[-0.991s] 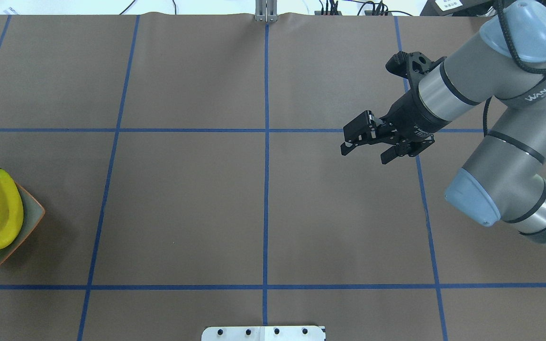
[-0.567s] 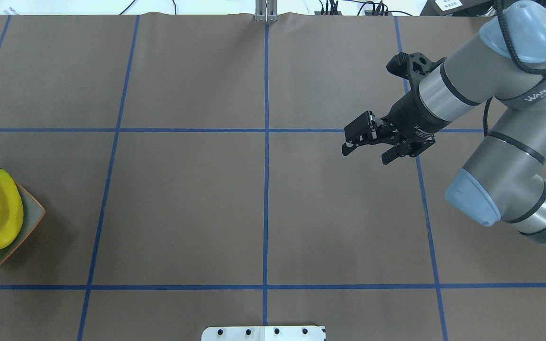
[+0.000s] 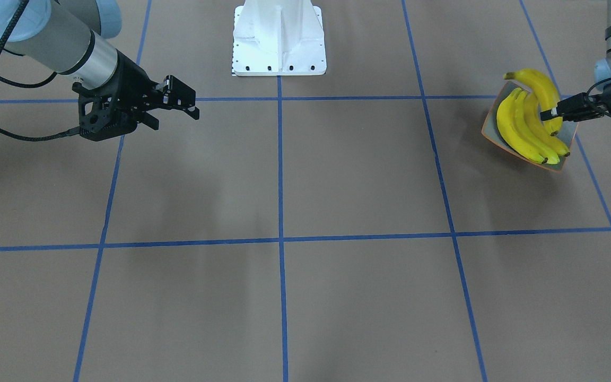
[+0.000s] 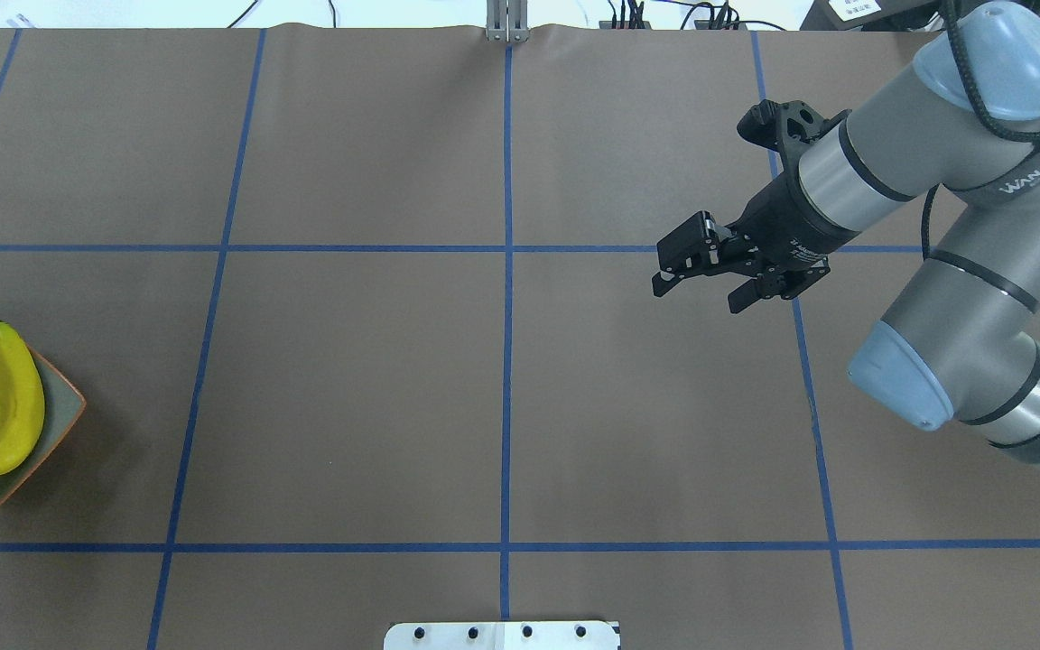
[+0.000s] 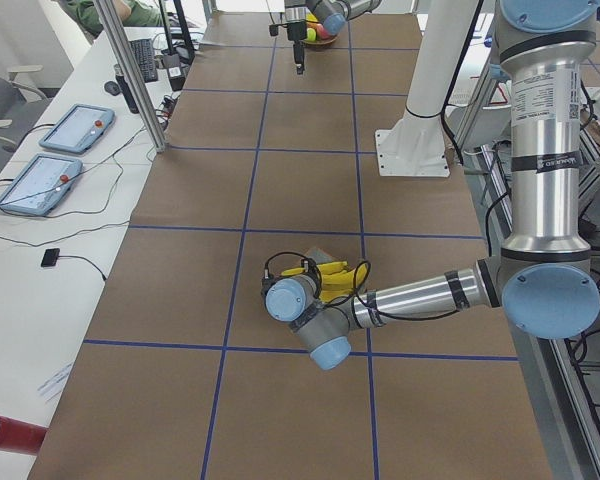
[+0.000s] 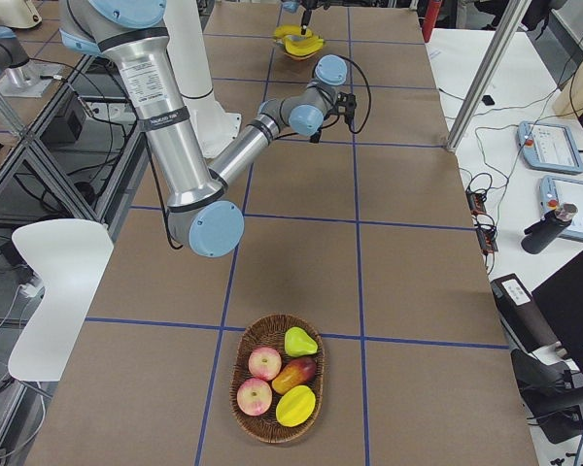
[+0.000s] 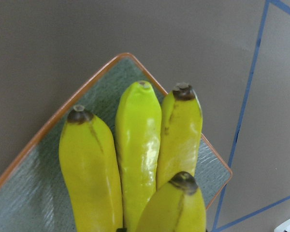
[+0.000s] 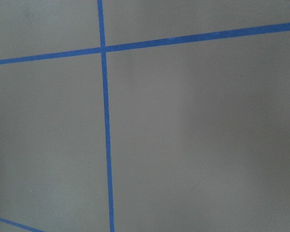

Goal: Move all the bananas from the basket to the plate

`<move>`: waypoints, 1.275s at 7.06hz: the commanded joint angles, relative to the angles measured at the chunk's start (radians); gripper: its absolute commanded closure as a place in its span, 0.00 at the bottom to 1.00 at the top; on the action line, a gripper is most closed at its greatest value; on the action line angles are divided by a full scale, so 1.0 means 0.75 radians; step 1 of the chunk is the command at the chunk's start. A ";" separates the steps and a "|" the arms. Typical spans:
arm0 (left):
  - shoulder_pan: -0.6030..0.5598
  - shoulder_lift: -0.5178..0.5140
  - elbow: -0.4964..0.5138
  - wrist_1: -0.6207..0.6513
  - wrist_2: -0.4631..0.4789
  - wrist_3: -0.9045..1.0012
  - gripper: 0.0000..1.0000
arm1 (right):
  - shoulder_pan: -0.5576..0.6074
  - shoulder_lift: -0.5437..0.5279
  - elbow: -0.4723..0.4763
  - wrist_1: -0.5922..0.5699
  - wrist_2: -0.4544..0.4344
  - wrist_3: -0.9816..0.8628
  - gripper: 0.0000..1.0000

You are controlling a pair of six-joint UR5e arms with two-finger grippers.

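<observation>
Several yellow bananas [image 4: 10, 397] lie side by side on the grey plate [image 4: 58, 408] with the orange rim, at the table's left edge. They also show in the front view [image 3: 512, 127] and the left wrist view [image 7: 137, 140]. My left gripper [image 3: 549, 114] is right over the plate [image 3: 488, 128] and looks shut on one more banana [image 3: 539, 87], which shows close up in the left wrist view [image 7: 176, 208]. My right gripper [image 4: 699, 298] is open and empty, above bare table on the right side.
A wicker basket [image 6: 241, 388] holding apples and other fruit, with no banana showing in it, stands at the table's right end. The robot's white base [image 3: 279, 37] is at the near middle edge. Blue tape lines cross the brown table.
A dark fingertip and a banana tip have come into the overhead view at the plate's left edge. The right arm has hardly moved.
</observation>
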 commanded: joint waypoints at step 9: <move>0.029 -0.060 0.078 0.009 0.055 0.000 1.00 | -0.008 -0.001 -0.020 0.002 -0.002 -0.004 0.01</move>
